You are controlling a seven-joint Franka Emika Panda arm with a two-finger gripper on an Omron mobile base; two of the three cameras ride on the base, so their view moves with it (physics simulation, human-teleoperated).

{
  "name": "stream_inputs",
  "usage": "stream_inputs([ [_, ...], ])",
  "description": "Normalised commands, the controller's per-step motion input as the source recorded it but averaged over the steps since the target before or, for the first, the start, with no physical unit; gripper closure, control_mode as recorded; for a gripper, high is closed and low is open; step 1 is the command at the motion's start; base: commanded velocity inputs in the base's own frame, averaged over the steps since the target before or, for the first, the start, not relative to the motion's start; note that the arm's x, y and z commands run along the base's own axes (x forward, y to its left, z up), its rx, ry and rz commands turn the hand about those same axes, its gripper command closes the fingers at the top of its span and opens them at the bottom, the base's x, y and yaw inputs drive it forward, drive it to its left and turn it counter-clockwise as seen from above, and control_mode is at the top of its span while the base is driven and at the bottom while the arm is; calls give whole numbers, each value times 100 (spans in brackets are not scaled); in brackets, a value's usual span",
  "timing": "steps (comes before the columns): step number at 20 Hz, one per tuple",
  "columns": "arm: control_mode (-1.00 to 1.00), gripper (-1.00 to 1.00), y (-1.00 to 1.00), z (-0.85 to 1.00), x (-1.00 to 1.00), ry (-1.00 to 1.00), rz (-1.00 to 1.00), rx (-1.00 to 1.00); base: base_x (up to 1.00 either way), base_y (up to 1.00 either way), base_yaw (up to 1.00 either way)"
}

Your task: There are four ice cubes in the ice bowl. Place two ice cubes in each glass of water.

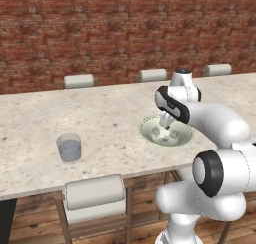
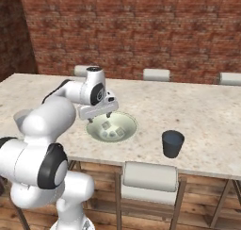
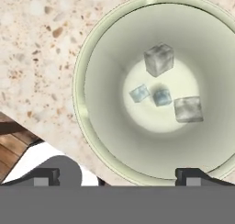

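While the gripper (image 3: 117, 175) hangs over the ice bowl (image 3: 92, 58), fingers wide apart and empty, all four ice cubes (image 3: 159, 59) lie on the bowl floor straight ahead of the tips, none between them. Clear glass (image 1: 69, 148) stands well left, dark glass (image 2: 172, 143) right; likely a straight drop onto one cube

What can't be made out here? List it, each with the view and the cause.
- Part of the ice bowl: in the left base view the arm covers part of its far side.
- Water level in the dark glass: right base view, its opaque wall hides it.
- Bowl rim: hand view, cut off at the right edge.
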Motion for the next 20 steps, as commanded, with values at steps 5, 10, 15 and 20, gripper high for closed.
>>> stream_inputs([
  [5, -100, -100, 0, -8, 12, 2, 0, 0, 0, 0, 0],
  [10, -100, -100, 0, -19, 2, 0, 0, 0, 0, 0, 0],
  [15, -100, -100, 0, -29, 0, 0, 1, 0, 0, 0, 0],
  [20, -100, -100, 0, -30, 0, 0, 3, 0, 0, 0, 0],
])
